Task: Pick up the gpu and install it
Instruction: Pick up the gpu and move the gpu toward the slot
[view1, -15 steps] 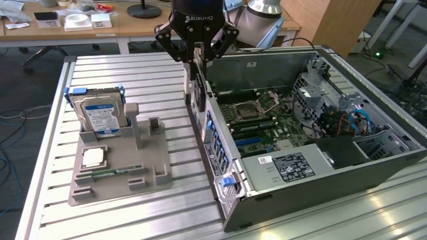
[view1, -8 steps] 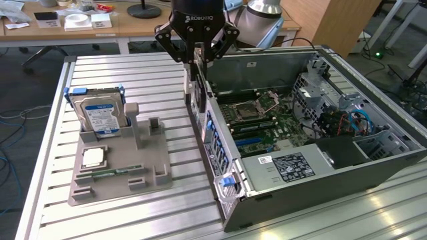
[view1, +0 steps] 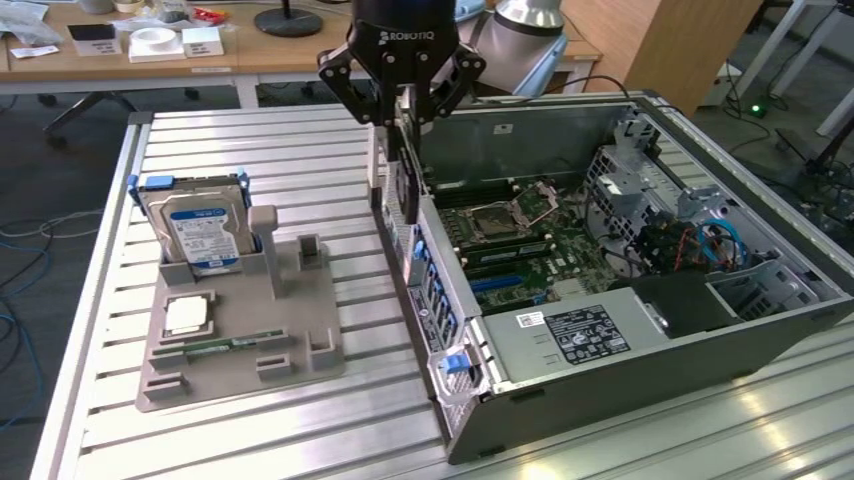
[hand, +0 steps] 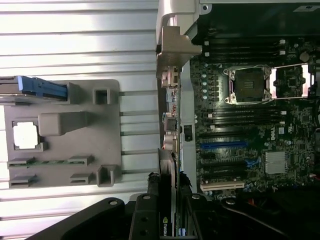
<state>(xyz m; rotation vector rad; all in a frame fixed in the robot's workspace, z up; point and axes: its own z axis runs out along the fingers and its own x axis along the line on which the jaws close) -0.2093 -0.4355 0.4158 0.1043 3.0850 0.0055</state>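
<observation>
The gpu hangs upright from my gripper, which is shut on its upper edge. It is a thin dark card with a silver bracket at the end toward the exterior view's back. It hovers over the rear wall of the open computer case, just beside the motherboard. In the wrist view the gpu appears edge-on between my fingers, above the case's rear panel, with the blue expansion slot close alongside. My gripper is at that frame's lower middle.
A grey fixture tray lies at the exterior view's left of the case. It holds an upright hard drive, a CPU and a memory stick. The case also holds a power supply and a drive cage.
</observation>
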